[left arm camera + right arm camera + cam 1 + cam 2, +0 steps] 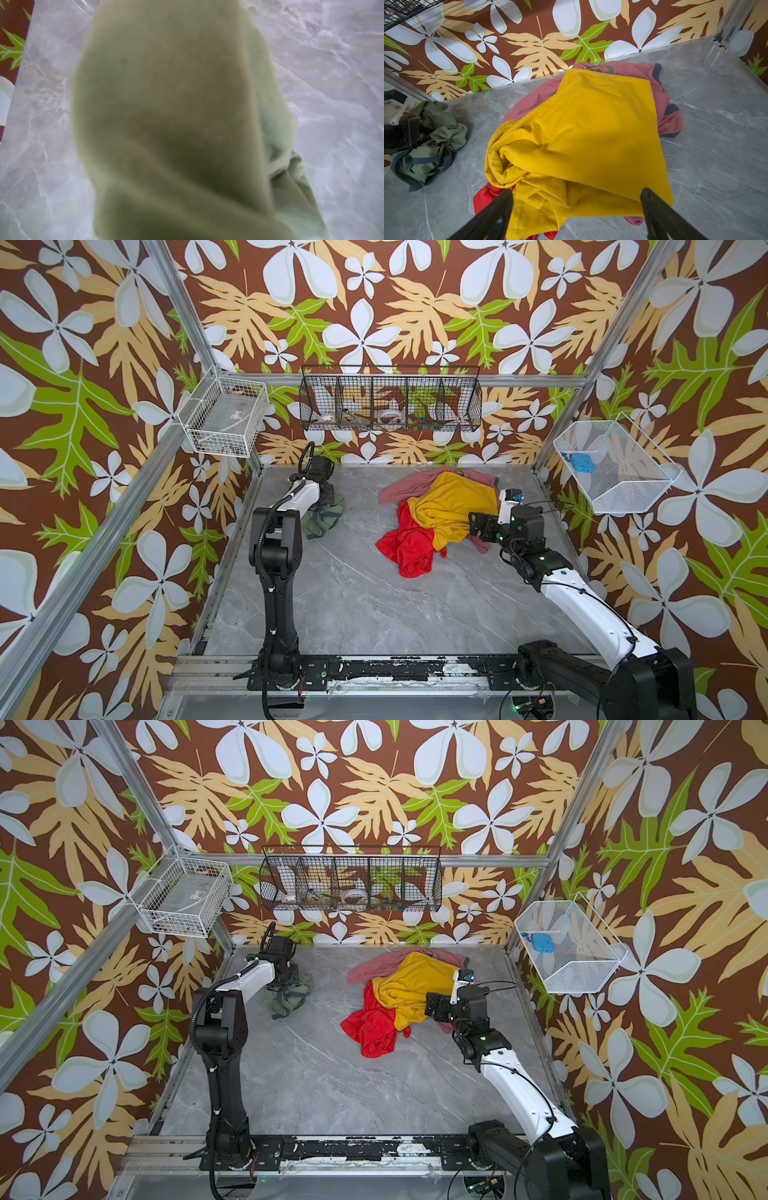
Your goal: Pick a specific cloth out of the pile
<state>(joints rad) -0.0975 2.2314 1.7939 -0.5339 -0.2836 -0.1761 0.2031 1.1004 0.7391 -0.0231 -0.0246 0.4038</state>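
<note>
The cloth (322, 519) (289, 998), olive green with grey-blue bands, lies crumpled at the far left of the table, apart from the pile (440, 514) (399, 994). My left gripper (327, 502) (291, 978) holds it pinched, a little above the table. The olive cloth (176, 124) fills the left wrist view and hides the jaws. In the right wrist view the cloth (436, 145) bunches around the left gripper's black body. My right gripper (575, 195) (478, 524) stands open over the near-right edge of the pile's yellow cloth (581, 135), nothing between its fingers (502, 199).
The pile holds a red cloth (405, 547) and a pink one (399, 489) under the yellow. A white wire basket (226, 416) hangs on the left wall, a black one (390, 400) at the back, and a white one (611, 466) on the right. Grey marble table (374, 605).
</note>
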